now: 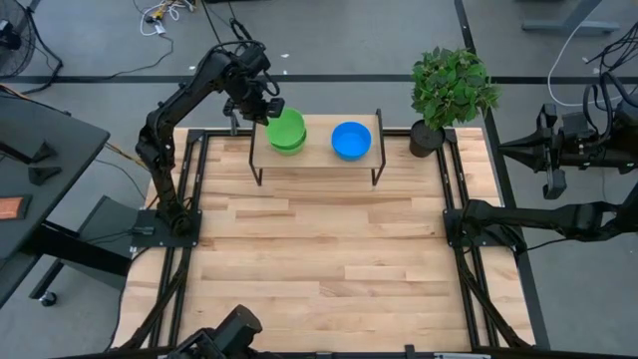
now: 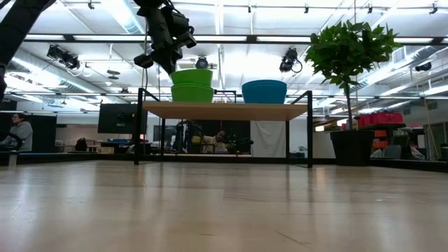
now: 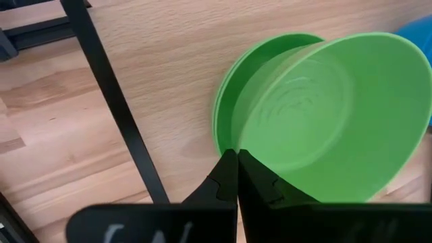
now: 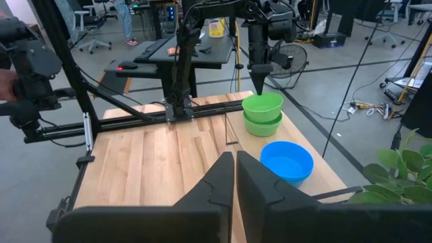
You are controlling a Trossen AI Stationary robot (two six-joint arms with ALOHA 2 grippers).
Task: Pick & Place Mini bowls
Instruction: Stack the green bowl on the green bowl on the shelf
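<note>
On a raised wooden shelf (image 1: 317, 155) at the table's far edge stand a green mini bowl (image 1: 289, 143) and a blue mini bowl (image 1: 351, 140). A second green bowl (image 2: 191, 77) is right above the first, mouth up. My left gripper (image 1: 271, 108) reaches down to the left side of this upper bowl and is shut on it. My right gripper (image 4: 235, 158) is shut with nothing in it. It hangs high beyond the table's right edge, far from the bowls. My left gripper pinches the upper green bowl's rim (image 3: 237, 135) between its two fingers, on the side toward the table's left. The fingers come steeply from above, pointing down. The bowl is held nearly level over the lower green bowl (image 3: 226, 101); whether the two touch, I cannot tell.
A potted green plant (image 1: 454, 90) stands at the shelf's right end. The shelf has thin black legs (image 1: 378, 170). In front of it lies the bare wooden tabletop (image 1: 319, 259), with black frame rails (image 1: 189, 199) along both sides.
</note>
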